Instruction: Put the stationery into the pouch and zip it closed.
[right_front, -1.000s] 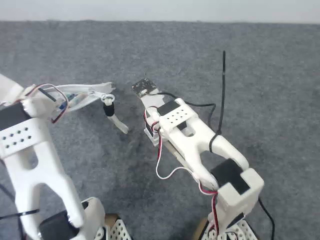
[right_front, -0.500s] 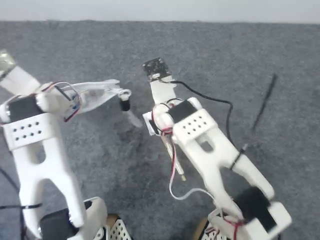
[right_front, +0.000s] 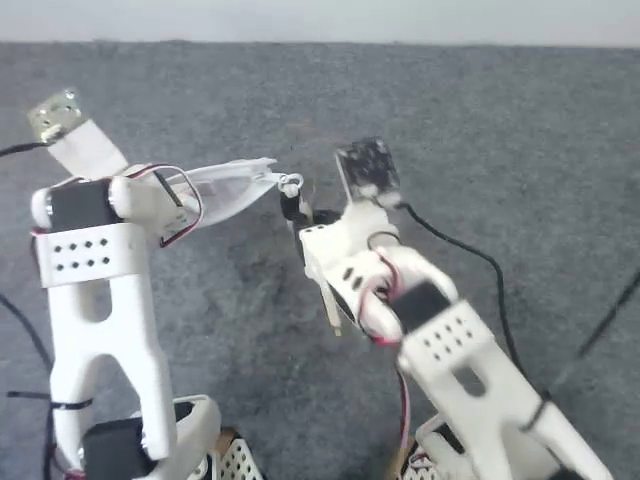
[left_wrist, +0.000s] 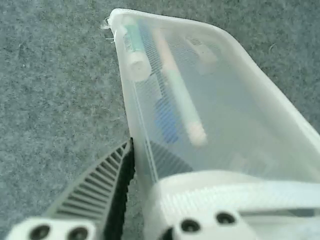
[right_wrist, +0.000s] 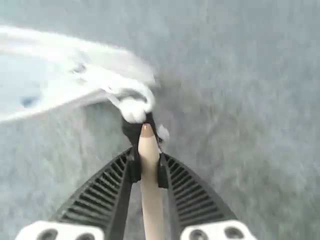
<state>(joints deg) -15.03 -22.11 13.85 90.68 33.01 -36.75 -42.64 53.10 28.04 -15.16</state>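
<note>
Grey carpet (right_front: 500, 110) throughout. Clear pouch (left_wrist: 215, 100) contains pens (left_wrist: 177, 95); left gripper (left_wrist: 142, 175) clamped on it. Right gripper (right_wrist: 146, 167) clamped on a stick (right_wrist: 150, 200) beside the pouch.

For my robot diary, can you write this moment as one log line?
left pincer: holds clear pouch | right pincer: holds beige pen | pen tip: at zipper pull

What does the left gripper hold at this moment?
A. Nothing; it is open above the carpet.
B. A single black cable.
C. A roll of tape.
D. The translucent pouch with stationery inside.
D: in the left wrist view the left gripper is closed on the edge of the translucent pouch, and pens show through its wall.
</note>
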